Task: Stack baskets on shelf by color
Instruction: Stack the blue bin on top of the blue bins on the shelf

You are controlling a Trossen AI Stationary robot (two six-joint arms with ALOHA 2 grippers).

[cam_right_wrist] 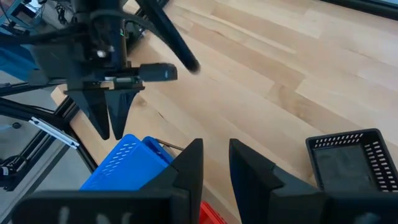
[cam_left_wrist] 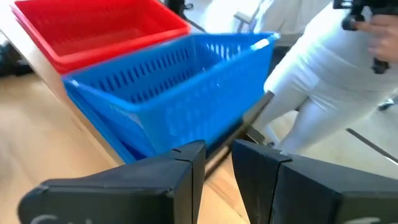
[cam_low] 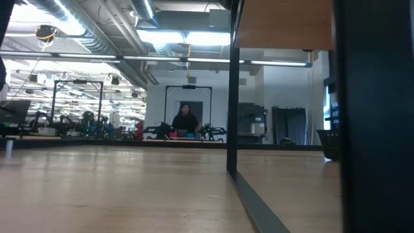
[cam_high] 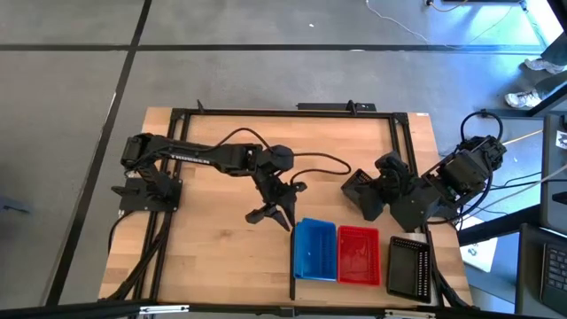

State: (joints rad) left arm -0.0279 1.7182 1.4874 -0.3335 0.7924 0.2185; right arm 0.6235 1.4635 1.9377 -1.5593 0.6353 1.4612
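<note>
left end effector (cam_high: 282, 215) hovered just beside blue baskets (cam_high: 315, 249), fingers slightly parted, nothing held. red baskets (cam_high: 359, 255) sat alongside, black baskets (cam_high: 410, 267) at counter (cam_high: 213, 257) edge. right end effector (cam_high: 365, 200) waited above, narrowly apart, empty. wide bare wood leftward.

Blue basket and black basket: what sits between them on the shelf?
In the high view, the red basket sits between the blue basket and the black basket.
</note>
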